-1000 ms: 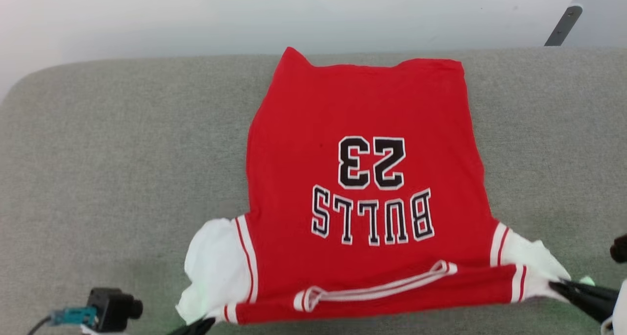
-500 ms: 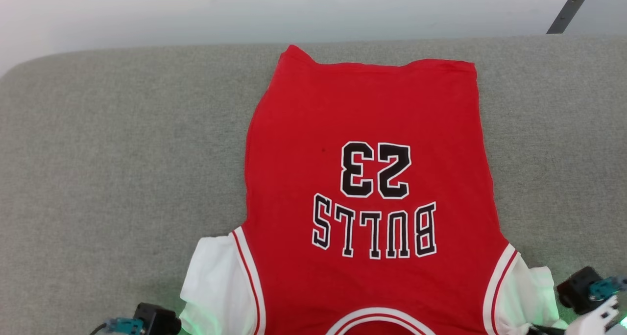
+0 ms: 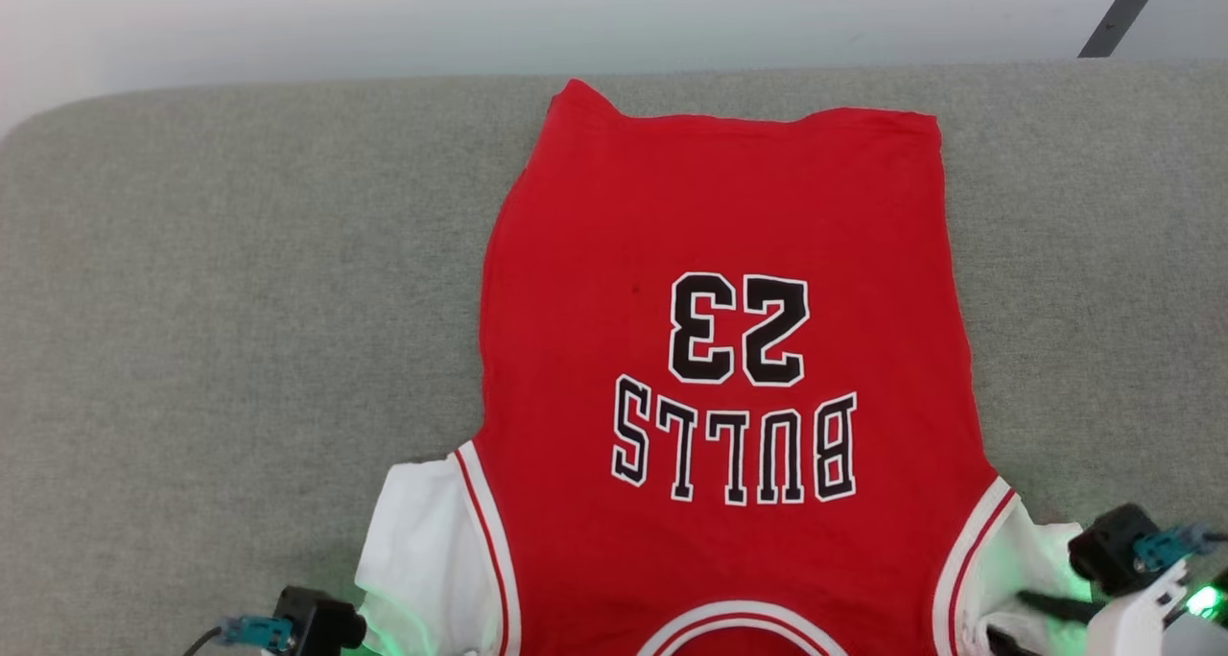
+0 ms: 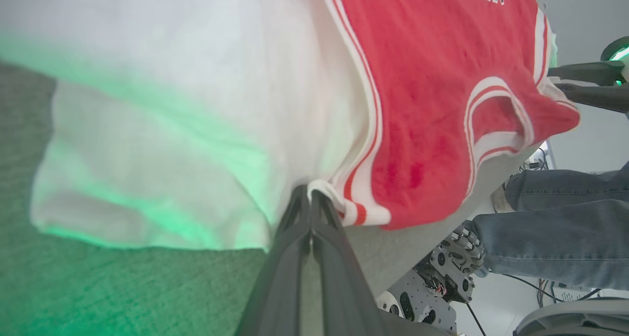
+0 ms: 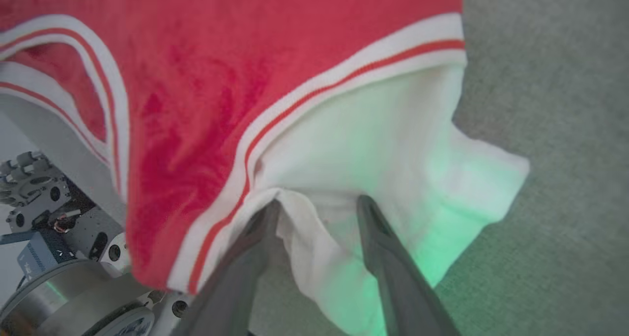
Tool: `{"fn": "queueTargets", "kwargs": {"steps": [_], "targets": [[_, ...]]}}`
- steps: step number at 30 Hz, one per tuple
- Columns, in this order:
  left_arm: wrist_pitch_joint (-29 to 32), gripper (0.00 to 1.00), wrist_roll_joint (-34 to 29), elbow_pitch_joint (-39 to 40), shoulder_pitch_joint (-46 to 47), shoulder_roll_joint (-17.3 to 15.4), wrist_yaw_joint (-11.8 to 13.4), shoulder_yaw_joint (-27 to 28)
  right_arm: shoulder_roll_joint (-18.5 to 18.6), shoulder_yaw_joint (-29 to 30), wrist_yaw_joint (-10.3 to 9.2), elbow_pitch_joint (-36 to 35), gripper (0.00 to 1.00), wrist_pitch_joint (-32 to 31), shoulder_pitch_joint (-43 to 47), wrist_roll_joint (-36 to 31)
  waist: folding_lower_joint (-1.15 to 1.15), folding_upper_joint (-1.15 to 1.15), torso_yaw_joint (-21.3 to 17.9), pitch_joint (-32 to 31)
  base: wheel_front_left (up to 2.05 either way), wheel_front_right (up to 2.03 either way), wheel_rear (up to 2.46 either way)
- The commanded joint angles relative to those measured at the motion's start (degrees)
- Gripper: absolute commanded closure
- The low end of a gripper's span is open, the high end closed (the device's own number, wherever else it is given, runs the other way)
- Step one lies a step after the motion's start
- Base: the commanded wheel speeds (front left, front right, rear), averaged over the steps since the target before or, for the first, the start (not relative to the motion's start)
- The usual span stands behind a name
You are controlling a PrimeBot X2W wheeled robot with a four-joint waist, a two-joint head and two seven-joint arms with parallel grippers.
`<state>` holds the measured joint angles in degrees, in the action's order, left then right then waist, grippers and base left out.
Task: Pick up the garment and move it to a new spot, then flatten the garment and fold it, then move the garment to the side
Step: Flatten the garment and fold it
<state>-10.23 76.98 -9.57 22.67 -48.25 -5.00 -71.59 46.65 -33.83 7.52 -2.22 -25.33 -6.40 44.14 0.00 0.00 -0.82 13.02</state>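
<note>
Jaws on my left gripper were pressed tight together, pinching the striped trim at the shoulder of the garment, right where the red body met its white sleeve. Those on my right gripper stood well apart. A loose fold of the other white sleeve lay between the two fingers, and nothing was clamped there.

The garment lay spread front-up on a grey cushion, to the right of the middle in my head view. Its hem was at the far side, close to the cushion's back edge, and its neckline was nearest me. That left the black lettering, and the number beyond it, reading upside down to me. The red body looked flat and smooth, with only a small peak at the far left corner of the hem. The sleeve at my left gripper lay fairly flat and the other was bunched, and each was tinged with green light.

Through my left wrist camera, the collar end of the garment reached the cushion's near edge. Past that edge were a person's legs in blue jeans, just beside a toothed metal wheel.
</note>
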Motion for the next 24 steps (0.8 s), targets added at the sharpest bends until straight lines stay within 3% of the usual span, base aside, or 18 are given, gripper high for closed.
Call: {"fn": "queueTargets", "kwargs": {"steps": [1, 7, 12, 16, 24], "targets": [[-0.2, 1.00, -0.2, -0.3, 0.3, 1.0, 0.5, 0.1, 1.1, 1.1, -0.07, -1.4, 0.00, -0.7, -0.7, 0.5, 0.00, 0.00, 0.0, 0.0, 0.00, 0.00, 0.00], [-0.7, 1.00, -1.5, 2.2, 0.8, 1.0, 1.1, 0.2, 4.0, 12.0, -0.06, -10.3, 0.00, -7.2, -1.7, 4.1, 0.00, 0.00, 1.1, 0.0, 0.00, 0.00, 0.00], [-0.3, 1.00, -3.3, 4.6, 2.9, 0.9, 2.1, 0.5, 2.0, 20.7, -0.06, -11.7, 0.00, -12.5, -9.9, 3.4, 0.00, 0.00, 3.2, 2.2, 0.00, 0.00, 0.00], [1.0, 1.00, -4.9, 5.3, 5.7, 2.4, 1.9, 0.5, -2.4, 22.8, -0.06, -4.6, 0.00, -14.1, -21.8, 0.2, 0.00, 0.00, 6.1, 4.9, 0.00, 0.00, 0.00], [3.3, 1.00, -8.1, 3.3, 11.2, 6.8, -0.1, 0.2, -7.9, 17.5, -0.05, 18.5, 0.00, -18.8, -42.7, -9.6, 0.00, 0.00, 12.3, 9.9, 0.00, 0.00, 0.00]]}}
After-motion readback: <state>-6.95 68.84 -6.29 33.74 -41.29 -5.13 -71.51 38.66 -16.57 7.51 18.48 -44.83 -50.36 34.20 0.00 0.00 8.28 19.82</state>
